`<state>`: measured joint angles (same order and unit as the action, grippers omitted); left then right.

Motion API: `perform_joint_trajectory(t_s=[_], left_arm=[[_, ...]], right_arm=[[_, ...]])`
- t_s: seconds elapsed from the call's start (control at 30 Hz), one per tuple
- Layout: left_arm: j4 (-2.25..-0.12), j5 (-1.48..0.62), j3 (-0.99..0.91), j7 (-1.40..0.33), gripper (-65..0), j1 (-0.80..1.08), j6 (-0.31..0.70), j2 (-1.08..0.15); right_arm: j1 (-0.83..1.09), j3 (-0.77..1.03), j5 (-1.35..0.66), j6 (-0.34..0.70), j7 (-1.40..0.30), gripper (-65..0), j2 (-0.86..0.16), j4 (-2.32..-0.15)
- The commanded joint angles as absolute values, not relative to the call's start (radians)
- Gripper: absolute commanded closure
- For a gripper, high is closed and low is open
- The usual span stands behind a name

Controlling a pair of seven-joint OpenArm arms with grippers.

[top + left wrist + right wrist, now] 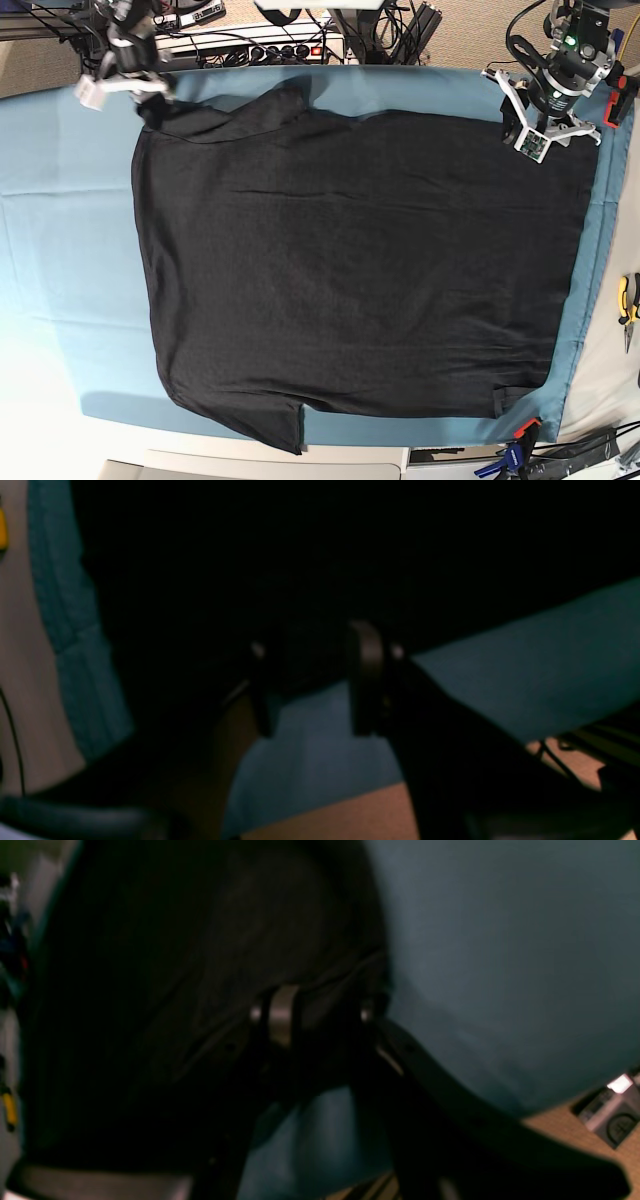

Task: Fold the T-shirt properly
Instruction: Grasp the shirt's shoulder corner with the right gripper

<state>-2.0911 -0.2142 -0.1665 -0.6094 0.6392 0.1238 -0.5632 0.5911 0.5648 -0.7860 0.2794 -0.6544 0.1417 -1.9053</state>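
At both far corners each pincer (pixel 320 680) (pixel 312 1015) is part open above the T-shirt (pixel 350 270); wrist views murky.

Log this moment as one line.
stage: grippers above corners | black cotton T-shirt: flat on teal cloth | left gripper: at shirt corner | right gripper: at shirt corner

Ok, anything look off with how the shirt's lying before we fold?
Mostly flat, but the T-shirt is not square: its far edge is rucked near the right hand, and the near sleeve is creased under. Its right edge nearly reaches the edge of the teal cloth.
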Motion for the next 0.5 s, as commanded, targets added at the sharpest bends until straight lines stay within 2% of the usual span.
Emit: perform_joint_trajectory(t_s=[0.0,0.23,0.47], left_arm=[[-2.106,-0.214,-0.173,-0.595,-20.8,0.643,0.118,-0.576],[-2.106,-0.202,-0.173,-0.599,-20.8,0.643,0.118,-0.576],[-2.106,-0.203,-0.173,-0.598,-20.8,0.629,0.118,-0.576]], right_arm=[[0.592,0.554,-0.790,0.284,-0.627,-16.4,0.139,-1.922],[0.588,0.585,-0.759,0.216,-0.636,-16.4,0.139,-1.922],[0.582,0.663,-0.784,0.202,-0.637,-16.3,0.139,-1.875]])
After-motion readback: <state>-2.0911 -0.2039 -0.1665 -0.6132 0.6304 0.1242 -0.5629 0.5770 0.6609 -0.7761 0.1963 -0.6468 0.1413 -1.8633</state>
